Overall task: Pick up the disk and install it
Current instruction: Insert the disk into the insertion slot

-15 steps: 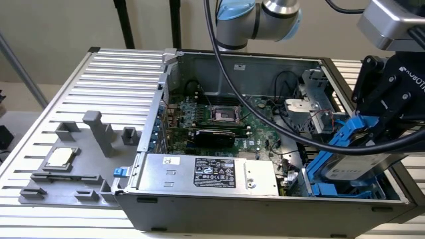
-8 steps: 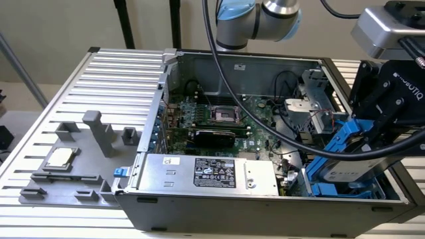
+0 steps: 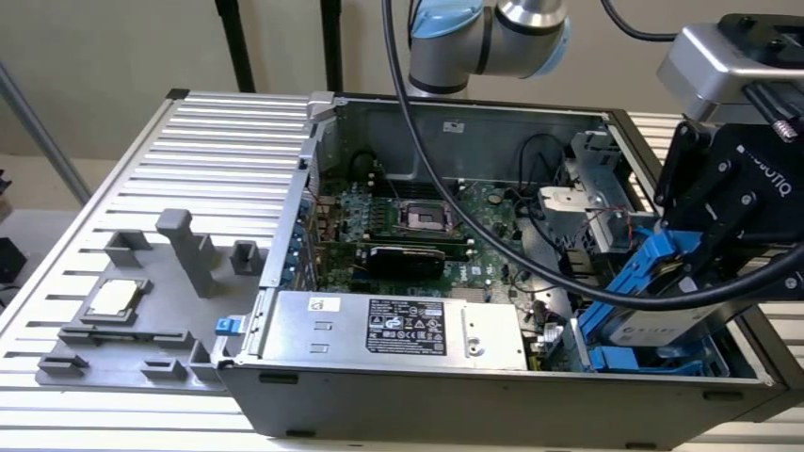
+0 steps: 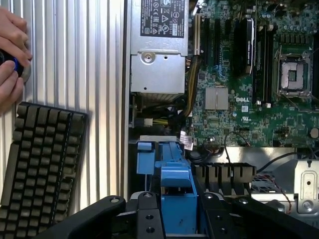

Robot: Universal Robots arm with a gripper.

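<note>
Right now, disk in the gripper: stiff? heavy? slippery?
Probably stiff: the disk is a flat metal slab. Likely heavy for its size; it hangs tilted in the gripper. Its blue plastic rails look smooth, so they may flex or slip a little.

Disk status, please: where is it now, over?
Gripper shut on disk. Disk tilted inside computer case, exterior view's right. Black cable loops close beside it.

Exterior view: high, angled down into case (image 3: 440, 400). Wrist view: close, overhead; shared: motherboard (image 3: 484, 202) (image 4: 239, 94).
</note>
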